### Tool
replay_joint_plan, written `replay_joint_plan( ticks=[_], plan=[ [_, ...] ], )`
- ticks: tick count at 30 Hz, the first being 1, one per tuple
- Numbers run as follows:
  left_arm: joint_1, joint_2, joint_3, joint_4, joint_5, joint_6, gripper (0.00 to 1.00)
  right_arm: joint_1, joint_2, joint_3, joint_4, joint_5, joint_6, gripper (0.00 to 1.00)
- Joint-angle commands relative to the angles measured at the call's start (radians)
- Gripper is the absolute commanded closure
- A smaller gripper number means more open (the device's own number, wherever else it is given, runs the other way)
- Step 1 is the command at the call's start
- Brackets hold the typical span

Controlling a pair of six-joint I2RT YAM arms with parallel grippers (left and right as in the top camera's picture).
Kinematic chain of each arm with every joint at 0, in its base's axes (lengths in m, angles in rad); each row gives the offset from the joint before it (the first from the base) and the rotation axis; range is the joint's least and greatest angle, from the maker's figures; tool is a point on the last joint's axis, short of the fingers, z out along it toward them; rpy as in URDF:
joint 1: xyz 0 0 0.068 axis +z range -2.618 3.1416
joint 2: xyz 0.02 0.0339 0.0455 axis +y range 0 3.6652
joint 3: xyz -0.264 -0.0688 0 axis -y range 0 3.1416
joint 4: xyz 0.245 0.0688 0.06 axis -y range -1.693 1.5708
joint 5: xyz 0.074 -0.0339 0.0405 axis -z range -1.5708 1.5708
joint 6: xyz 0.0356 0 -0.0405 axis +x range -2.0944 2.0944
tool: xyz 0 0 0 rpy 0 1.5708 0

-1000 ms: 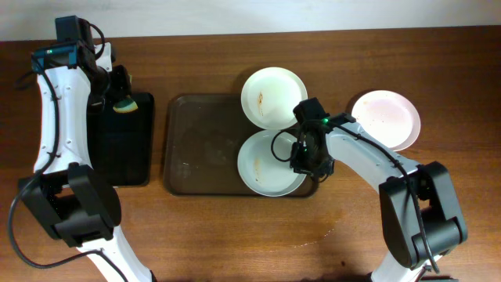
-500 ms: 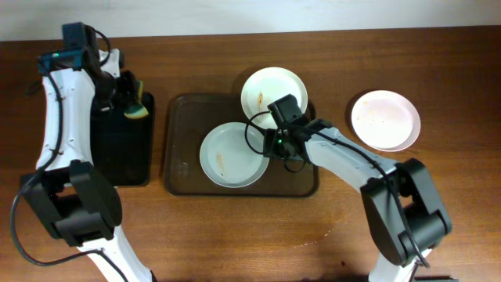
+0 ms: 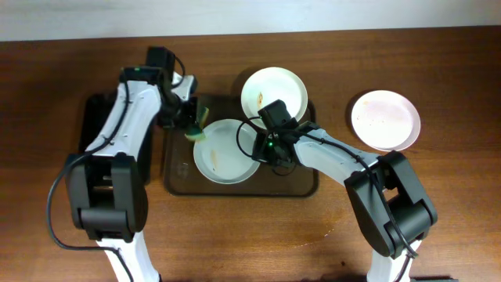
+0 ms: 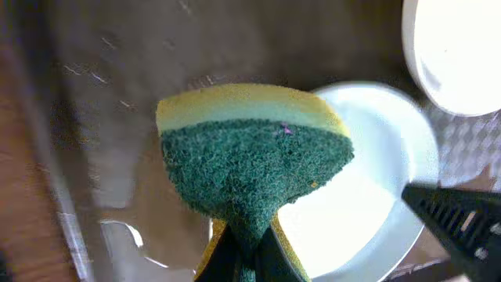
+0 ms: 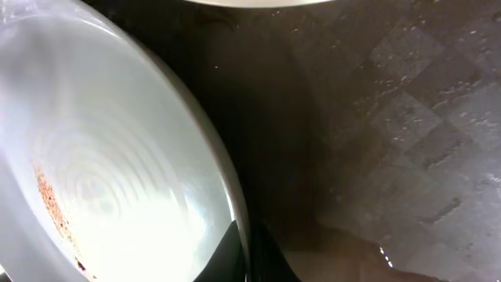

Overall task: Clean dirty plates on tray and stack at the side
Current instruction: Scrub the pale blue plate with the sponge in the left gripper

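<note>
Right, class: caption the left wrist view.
Left claw holds a sponge by a plate on the tray.

A lab-style robot workbench: two white arms [image 3: 129, 125] with loose black cables [image 3: 55, 211] stand at a wooden desk [image 3: 235, 235] by a plain white wall [image 3: 313, 14]. Below the right claw [image 3: 264, 150] is a tray [image 3: 180, 168] with plates [image 3: 274, 90], and a sponge [image 3: 197, 125] is to its left.

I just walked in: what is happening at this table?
The left gripper, jaws shut on a green-and-yellow sponge, holds it at the left edge of a pale round plate on the dark brown tray. The right gripper pinches that plate's right rim in its jaws. A brown smear shows on it.
</note>
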Motion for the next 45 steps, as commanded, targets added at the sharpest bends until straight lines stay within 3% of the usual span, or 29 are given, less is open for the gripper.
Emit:
replay_joint_plan(
  ticks=[1,5,7,11,16,18,23,27,29,31,33,35,37,40,45],
  plan=[
    [-0.063,-0.002,-0.097,0.053,-0.018,-0.067,0.99,-0.005,0.041,-0.003,-0.009,0.021,0.023,0.96],
    [-0.156,-0.002,-0.287,0.209,-0.143,-0.192,0.99,-0.009,0.041,-0.003,-0.010,0.017,0.023,0.96],
    [-0.191,-0.002,-0.344,0.240,-0.217,-0.197,0.99,-0.009,0.041,-0.003,-0.010,0.017,0.023,0.96],
    [-0.293,-0.002,-0.451,0.196,-0.243,-0.196,0.99,-0.010,0.041,-0.003,-0.010,0.018,0.023,0.96],
    [-0.354,-0.003,-0.451,0.163,-0.061,0.050,0.99,-0.010,0.041,-0.003,-0.010,0.018,0.023,0.96],
    [-0.342,-0.003,-0.451,0.187,-0.097,0.052,0.99,-0.010,0.041,-0.003,-0.010,0.018,0.022,0.96],
    [-0.229,-0.003,-0.451,0.374,-0.404,-0.343,0.99,-0.010,0.041,-0.003,-0.010,0.021,0.022,0.96],
    [-0.221,-0.002,-0.453,0.684,-0.462,-0.343,0.99,-0.010,0.041,-0.003,-0.006,0.021,0.022,0.96],
    [-0.222,-0.003,-0.453,0.724,-0.489,-0.343,0.99,-0.010,0.041,-0.003,-0.007,0.021,0.022,0.96],
    [-0.218,-0.003,-0.453,0.647,-0.487,-0.343,0.99,-0.010,0.041,-0.003,-0.007,0.021,0.022,0.96],
    [-0.218,-0.003,-0.453,0.493,-0.469,-0.340,0.99,-0.010,0.041,-0.003,-0.006,0.021,0.022,0.96],
    [-0.218,-0.003,-0.453,0.293,-0.294,-0.199,0.99,-0.010,0.041,-0.003,-0.006,0.021,0.022,0.96],
    [-0.218,-0.003,-0.453,0.251,-0.175,-0.139,0.99,-0.010,0.041,-0.003,-0.006,0.021,0.022,0.96],
    [-0.218,-0.003,-0.453,0.302,0.132,-0.072,0.99,-0.010,0.041,-0.003,-0.006,0.021,0.022,0.96],
    [-0.122,-0.003,-0.453,0.471,0.135,-0.125,0.99,-0.010,0.041,-0.003,-0.006,0.021,0.022,0.96]
  ],
)
